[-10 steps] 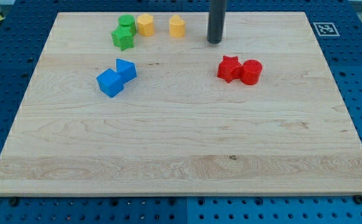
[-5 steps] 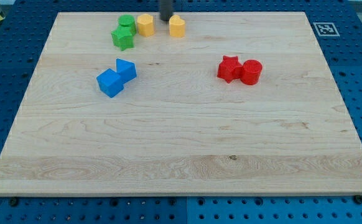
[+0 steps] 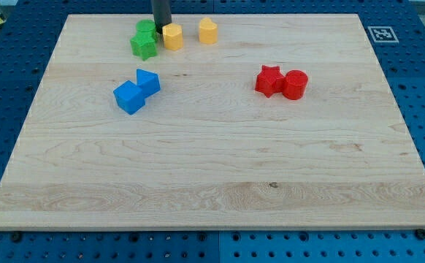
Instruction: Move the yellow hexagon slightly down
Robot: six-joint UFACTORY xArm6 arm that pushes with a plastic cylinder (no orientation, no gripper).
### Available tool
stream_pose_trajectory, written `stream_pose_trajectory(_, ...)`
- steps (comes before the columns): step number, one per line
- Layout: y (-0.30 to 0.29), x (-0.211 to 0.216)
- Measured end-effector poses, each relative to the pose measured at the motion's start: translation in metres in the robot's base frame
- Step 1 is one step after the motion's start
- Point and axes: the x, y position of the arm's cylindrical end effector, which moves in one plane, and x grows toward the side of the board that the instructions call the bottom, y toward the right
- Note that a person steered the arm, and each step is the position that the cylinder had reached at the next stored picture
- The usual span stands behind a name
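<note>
The yellow hexagon (image 3: 172,36) sits near the top edge of the wooden tabletop (image 3: 212,168), left of centre, with a green block (image 3: 144,45) and a second green piece (image 3: 147,28) just beside it on the view's left and another yellow block (image 3: 208,31) a little apart on its right. The arm carries no claw, so there is nothing to open or close; its dark rod ends in my tip (image 3: 161,27), which stands at the hexagon's upper-left edge, apparently touching it and wedged between it and the green pieces. The hexagon looks like a small, rigid, light block that should slide readily on the smooth wood. It cannot be gripped, only pushed, best from the middle of a side face; an off-centre push would likely turn it or send it sideways.
</note>
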Motion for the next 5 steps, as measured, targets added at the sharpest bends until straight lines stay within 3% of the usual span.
stream_pose_trajectory(3, 0.042, 0.024)
stream_pose_trajectory(5, 0.020, 0.064)
